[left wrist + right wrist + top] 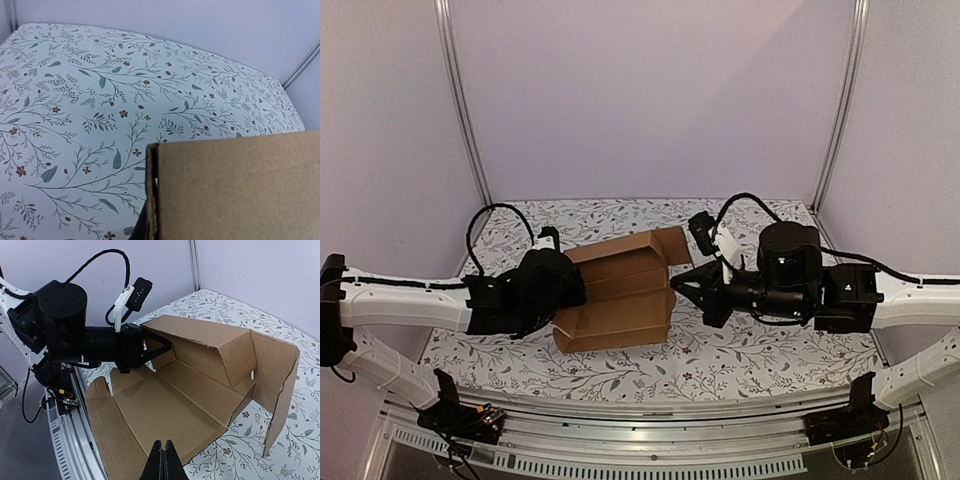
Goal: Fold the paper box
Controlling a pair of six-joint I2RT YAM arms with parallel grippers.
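1. Sitting mid-table on the floral cover (750,350), the paper box (620,290) is lying between the two arms, roughly centred in the top view.
2. Done so far, judging by the right wrist view: the back wall (200,347) is standing up off the floor panel (165,410). An end flap (277,375) is rising at the box's far end and bending round the corner.
3. Not yet done: the near side panel (107,435) is splaying outward instead of standing, and a small rounded tab (97,389) is sticking out loose. No lid is closing over anything. Est. under halfway.
4. Left gripper (167,343) is reaching in at the back wall's end. Its jaws are looking closed on that cardboard edge, prob. holding the wall up. Its own cam is showing cardboard up close, a sliver of dark finger, and the floral cover and walls behind.
5. Right gripper (162,452) is hovering at the open near edge w/ its fingers pressed together, gripping nothing as far as I can tell.
6. Remaining work, imo: raising the near panel, tucking tabs, then closing up.
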